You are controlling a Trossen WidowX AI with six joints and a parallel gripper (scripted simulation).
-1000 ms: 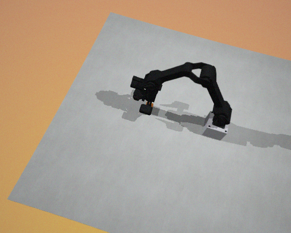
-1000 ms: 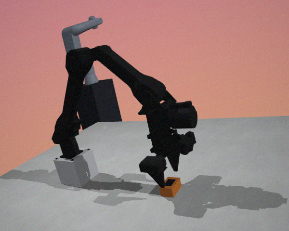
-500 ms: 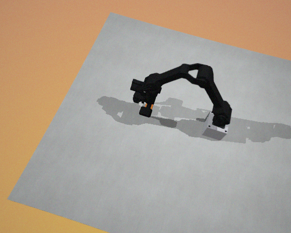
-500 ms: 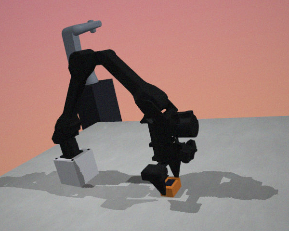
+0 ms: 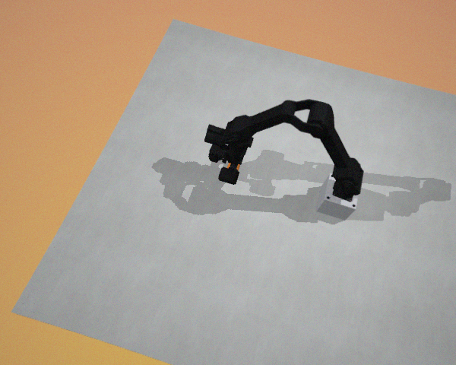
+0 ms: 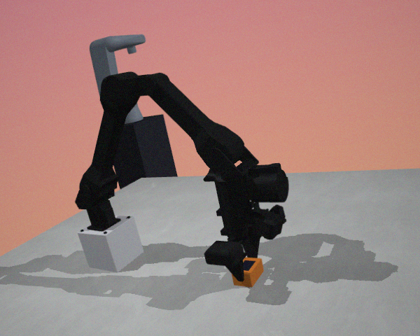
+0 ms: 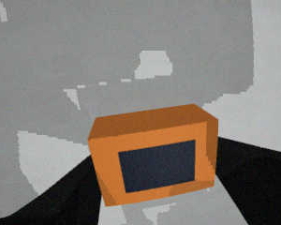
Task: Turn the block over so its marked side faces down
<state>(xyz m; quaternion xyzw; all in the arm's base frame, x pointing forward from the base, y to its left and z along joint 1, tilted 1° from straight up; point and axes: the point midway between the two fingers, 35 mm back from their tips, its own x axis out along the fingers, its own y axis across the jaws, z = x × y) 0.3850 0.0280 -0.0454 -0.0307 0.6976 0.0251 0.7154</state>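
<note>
Grey matte table carries the small orange rectangular block, dark-blue marked face up, and I have my black parallel-jaw gripper clamped on its two short sides so I can lift and roll it.

No text, label, brand, number or sign legible in any view. Only marking: a plain dark blue rectangle on the upward face of the orange block (blank, with no letters or figures inside), seen again as a dark patch on the block's top in the exterior view. Nothing printed on the white base box at about 9 o'clock from the block there.
</note>
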